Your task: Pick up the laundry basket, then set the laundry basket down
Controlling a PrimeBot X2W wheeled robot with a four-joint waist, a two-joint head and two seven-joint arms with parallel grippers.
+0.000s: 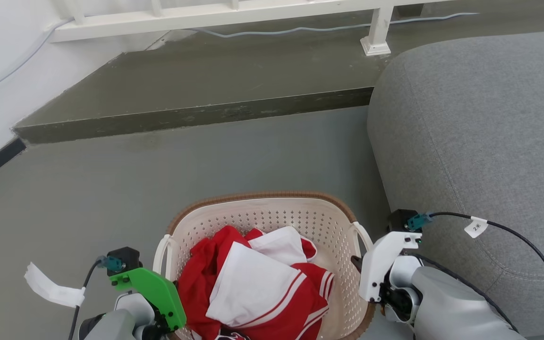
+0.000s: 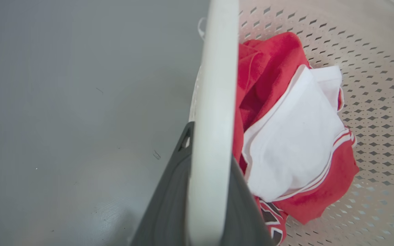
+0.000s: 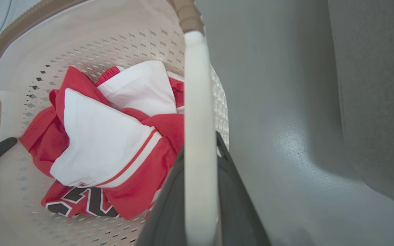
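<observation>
We find the cream-white perforated plastic laundry basket point(image 1: 300, 219), brown-rimmed, at the head view's bottom centre, beside the grey fabric sofa point(image 1: 480, 141). The left gripper point(image 2: 210, 147) and right gripper point(image 3: 200, 147) each clamp a white loop handle point(image 2: 214, 85). We judge this two-sided hold is meant to carry the red-and-white clothing point(image 1: 253, 278) level. Floor contact cannot be told.

Basket: cream perforated plastic laundry basket point(image 1: 272, 217), just left of the grey fabric sofa point(image 1: 480, 141).
Inside: crumpled red-and-white cloth garment point(image 1: 253, 283).
Behind: dark raised step point(image 1: 196, 89).
Left loop handle point(image 2: 214, 85): within the left gripper point(image 2: 210, 145).
Right loop handle point(image 3: 197, 85): within the right gripper point(image 3: 200, 147).
</observation>
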